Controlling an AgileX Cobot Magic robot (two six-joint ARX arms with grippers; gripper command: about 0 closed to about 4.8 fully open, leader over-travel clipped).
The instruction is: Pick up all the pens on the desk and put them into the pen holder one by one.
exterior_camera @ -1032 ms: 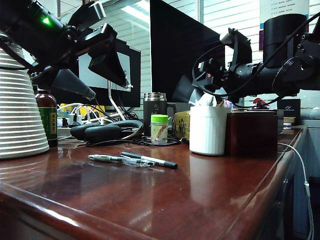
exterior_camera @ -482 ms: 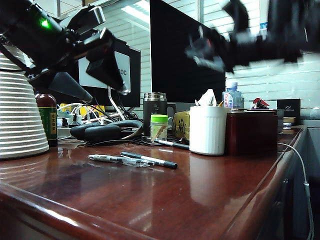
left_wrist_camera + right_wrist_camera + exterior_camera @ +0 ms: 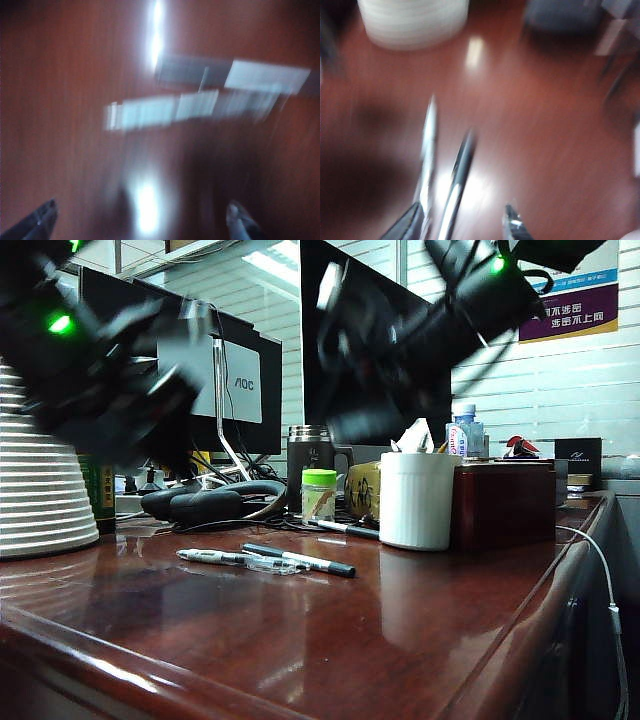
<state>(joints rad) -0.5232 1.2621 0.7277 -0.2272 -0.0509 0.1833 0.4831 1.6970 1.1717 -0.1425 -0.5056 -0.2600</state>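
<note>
Two pens lie side by side mid-desk: a clear-and-white pen [image 3: 228,559] [image 3: 427,150] and a black pen [image 3: 300,561] [image 3: 462,165]. A third thin pen [image 3: 342,528] rests on the desk [image 3: 330,640] just left of the white ribbed pen holder [image 3: 415,502]. My right gripper [image 3: 465,222] hovers open above the two pens, holding nothing; its blurred arm [image 3: 440,310] hangs high over the middle. My left gripper [image 3: 140,222] is open wide over bare desk, and its arm [image 3: 100,390] is a blur at the left.
A dark red box [image 3: 505,505] stands right of the holder. Behind are a steel mug [image 3: 310,455], a green-lidded jar [image 3: 319,498], black headphones [image 3: 200,502], cables and monitors. A big white ribbed cone [image 3: 40,490] [image 3: 412,20] stands far left. The desk edge runs along the right.
The right arm has swung leftward from above the pen holder. A pen now lies left of the holder where none showed a second ago. The left arm has dipped lower.
</note>
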